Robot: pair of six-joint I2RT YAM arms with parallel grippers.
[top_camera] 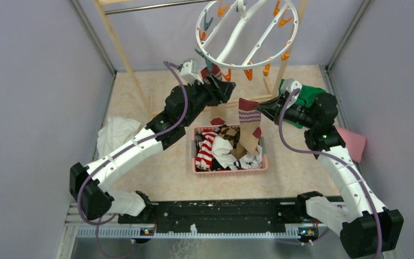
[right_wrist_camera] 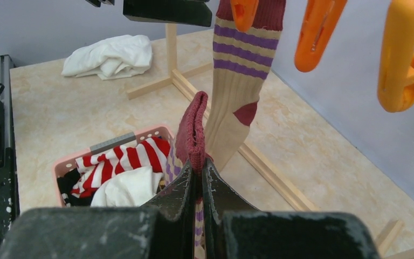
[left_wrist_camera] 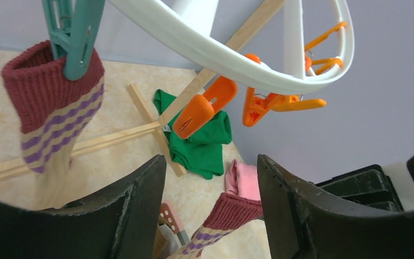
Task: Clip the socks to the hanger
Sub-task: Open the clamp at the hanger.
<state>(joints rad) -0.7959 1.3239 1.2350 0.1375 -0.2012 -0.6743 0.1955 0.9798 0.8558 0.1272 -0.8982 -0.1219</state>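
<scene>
The white ring hanger [top_camera: 248,33] with orange and teal pegs hangs at the back. One tan sock [left_wrist_camera: 51,110] with a maroon cuff and purple stripes hangs from a teal peg [left_wrist_camera: 75,40]. My left gripper [left_wrist_camera: 210,162] is open just below the ring, with nothing between its fingers. My right gripper [right_wrist_camera: 198,164] is shut on the maroon cuff of a matching sock [right_wrist_camera: 193,132], which dangles over the basket [top_camera: 249,127]. The hung sock [right_wrist_camera: 238,86] is just beyond that cuff. More socks, red-and-white striped [right_wrist_camera: 124,159] among them, lie in the pink basket [top_camera: 230,171].
The wooden rack frame's floor bars [right_wrist_camera: 259,162] run under the hanger. A green cloth [left_wrist_camera: 199,140] and a pink cloth [left_wrist_camera: 242,178] lie at the right, a white cloth [top_camera: 116,135] at the left. Orange pegs [left_wrist_camera: 202,110] hang close to my left fingers.
</scene>
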